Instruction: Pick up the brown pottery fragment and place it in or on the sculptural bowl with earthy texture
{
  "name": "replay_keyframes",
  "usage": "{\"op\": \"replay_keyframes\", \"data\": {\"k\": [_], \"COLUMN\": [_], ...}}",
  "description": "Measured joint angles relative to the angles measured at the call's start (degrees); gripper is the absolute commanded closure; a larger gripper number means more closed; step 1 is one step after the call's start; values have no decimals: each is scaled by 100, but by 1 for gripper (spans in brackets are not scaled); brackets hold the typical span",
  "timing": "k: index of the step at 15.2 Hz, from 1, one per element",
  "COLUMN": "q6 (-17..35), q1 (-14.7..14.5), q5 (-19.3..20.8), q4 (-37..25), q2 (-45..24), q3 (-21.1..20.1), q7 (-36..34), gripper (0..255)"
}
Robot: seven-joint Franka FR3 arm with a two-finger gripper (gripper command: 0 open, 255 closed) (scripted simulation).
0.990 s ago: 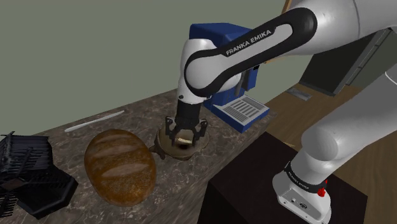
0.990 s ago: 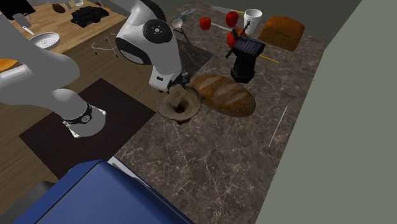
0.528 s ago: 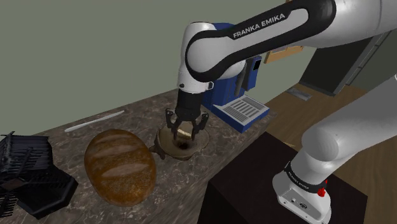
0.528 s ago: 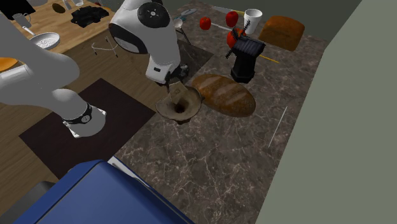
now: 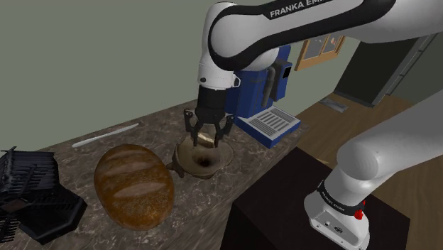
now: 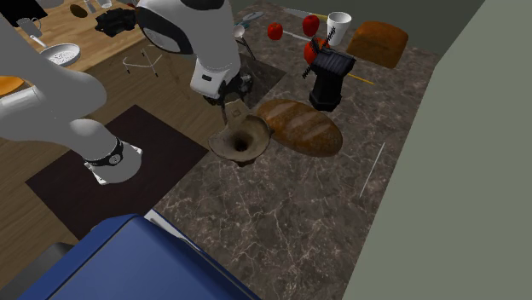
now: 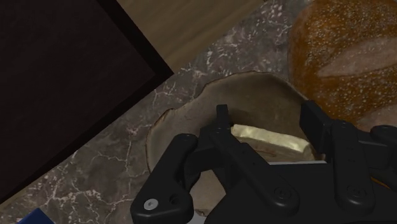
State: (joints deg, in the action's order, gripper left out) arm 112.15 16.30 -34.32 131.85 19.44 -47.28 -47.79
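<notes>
Bench [image 6: 290, 213]: dark marbled stone.
Loaf [image 5: 135, 185]: lower left of the shoulder view, just beside the bowl.
Bowl [image 5: 202, 162]: brown, at that view's centre.
Claw [image 5: 207, 140]: above the bowl, grasping the fragment.
Fragment [image 7: 267, 139]: pale tan, between the fingers, over the bowl.

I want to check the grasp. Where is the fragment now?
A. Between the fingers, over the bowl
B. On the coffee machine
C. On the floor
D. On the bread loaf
A: the pale fragment is clasped between the two fingers, with the brown bowl right beneath it.
</notes>
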Motion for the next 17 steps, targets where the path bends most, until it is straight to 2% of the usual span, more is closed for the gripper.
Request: {"op": "replay_keyframes", "data": {"k": [3, 7, 9, 10, 12, 15, 17], "q6": [-223, -302, -181, -180, -55, 563, 1159], "q1": [-5, 281, 319, 320, 272, -3, -205], "q5": [13, 463, 539, 539, 410, -310, -815], "q4": [-130, -734, -729, -728, -566, 195, 634], "q2": [95, -492, -629, -630, -553, -247, -301], "q3": [90, -6, -51, -50, -20, 149, 130], "q7": [-22, -178, -181, -181, -36, 826, 1414], "gripper": [255, 255, 255, 0, 0, 0, 0]}}
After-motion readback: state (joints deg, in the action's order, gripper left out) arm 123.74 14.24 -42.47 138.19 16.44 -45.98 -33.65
